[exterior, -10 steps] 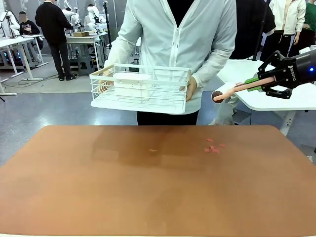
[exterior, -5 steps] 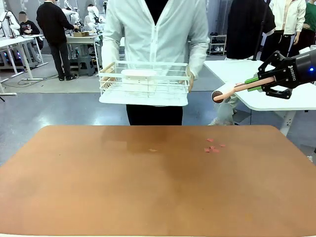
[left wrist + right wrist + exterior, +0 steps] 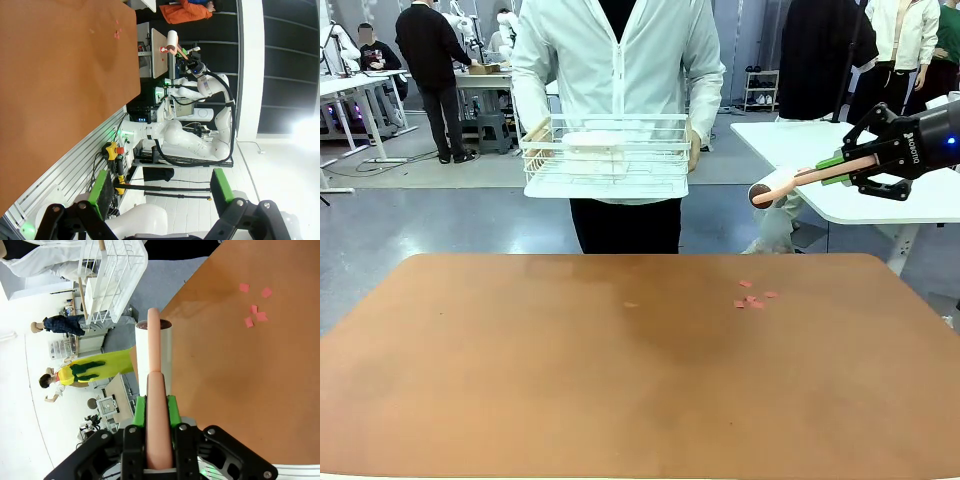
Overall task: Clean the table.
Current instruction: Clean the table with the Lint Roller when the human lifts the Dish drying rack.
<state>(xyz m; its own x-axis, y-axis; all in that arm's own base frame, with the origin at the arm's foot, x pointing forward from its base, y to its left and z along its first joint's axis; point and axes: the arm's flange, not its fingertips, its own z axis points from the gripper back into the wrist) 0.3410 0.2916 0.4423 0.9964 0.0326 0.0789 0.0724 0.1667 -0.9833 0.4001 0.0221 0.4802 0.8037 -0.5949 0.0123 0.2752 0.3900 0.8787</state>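
Grey floor (image 3: pixel 420 215), white-topped tables (image 3: pixel 920 208) right and far left, people (image 3: pixel 432 60) standing behind.

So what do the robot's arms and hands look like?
The right hand is black with green pads, white ROBOTIQ lettering and a blue light behind. The left hand matches: black linkages, green pads. The right arm is glossy white, with black cable looped alongside.
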